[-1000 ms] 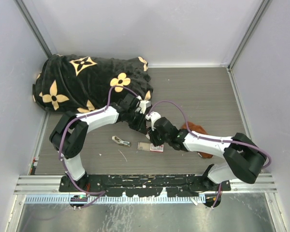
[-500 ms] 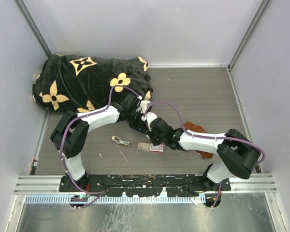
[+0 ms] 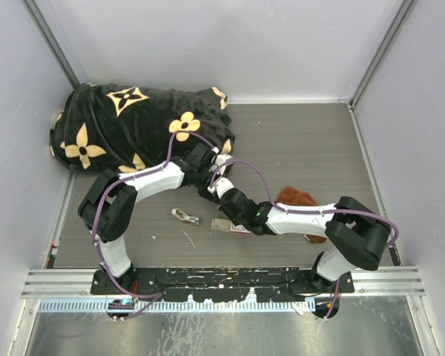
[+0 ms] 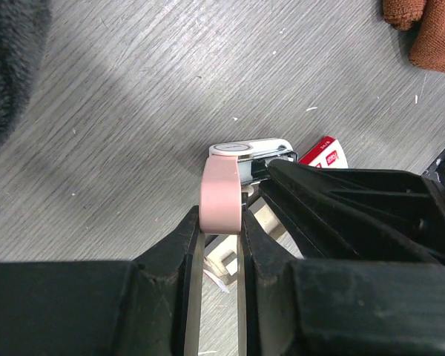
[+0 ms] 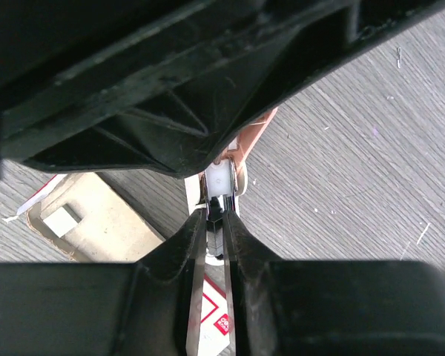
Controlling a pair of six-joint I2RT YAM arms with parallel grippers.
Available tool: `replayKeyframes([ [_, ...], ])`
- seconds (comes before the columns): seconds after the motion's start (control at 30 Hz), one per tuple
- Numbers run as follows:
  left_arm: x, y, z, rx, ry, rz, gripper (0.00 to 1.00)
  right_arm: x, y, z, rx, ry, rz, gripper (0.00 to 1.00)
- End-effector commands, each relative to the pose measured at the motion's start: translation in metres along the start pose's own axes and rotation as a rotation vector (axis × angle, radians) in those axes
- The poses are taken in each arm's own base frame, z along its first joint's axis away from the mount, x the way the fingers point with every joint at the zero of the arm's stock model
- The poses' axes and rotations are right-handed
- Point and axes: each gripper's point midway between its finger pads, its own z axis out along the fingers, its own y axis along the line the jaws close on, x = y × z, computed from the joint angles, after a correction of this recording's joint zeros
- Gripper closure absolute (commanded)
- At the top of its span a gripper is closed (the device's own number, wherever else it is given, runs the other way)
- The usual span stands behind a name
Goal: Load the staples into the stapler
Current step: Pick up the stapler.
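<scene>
Left wrist: my left pincer (image 4: 221, 222) is clamped on the pink stapler (image 4: 224, 189), holding it over the staple box (image 4: 324, 153) that lies on the surface (image 4: 133, 111). Right wrist: my right pincer (image 5: 215, 215) stands nearly together at the stapler's white end; whether it truly grips, I cannot tell. Best keep the left steady and draw the inner part straight out. Top external: my right arm (image 3: 304, 216) has swung in closer to the left than a second ago.
</scene>
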Motion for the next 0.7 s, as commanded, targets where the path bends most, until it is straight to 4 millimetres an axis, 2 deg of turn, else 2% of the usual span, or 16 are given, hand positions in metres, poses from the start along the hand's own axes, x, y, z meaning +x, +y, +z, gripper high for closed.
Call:
replayKeyframes([
  [0.0, -0.016, -0.01, -0.006, 0.013, -0.029, 0.027, 0.95, -0.023, -0.013, -0.007, 0.084, -0.076, 0.007, 0.82],
  [0.27, -0.013, -0.007, -0.004, -0.007, -0.004, 0.023, 0.96, -0.052, -0.014, -0.023, 0.062, -0.169, 0.031, 0.87],
  [0.53, -0.014, -0.005, -0.007, -0.032, -0.007, 0.024, 0.95, -0.061, -0.015, -0.035, 0.047, -0.19, 0.045, 0.88],
  [0.6, -0.016, -0.003, -0.009, -0.052, -0.015, 0.017, 0.87, -0.059, -0.015, -0.041, 0.039, -0.176, 0.056, 0.88],
  [0.67, -0.018, -0.002, -0.012, -0.072, -0.028, 0.013, 0.67, -0.052, -0.016, -0.049, 0.034, -0.153, 0.072, 0.88],
])
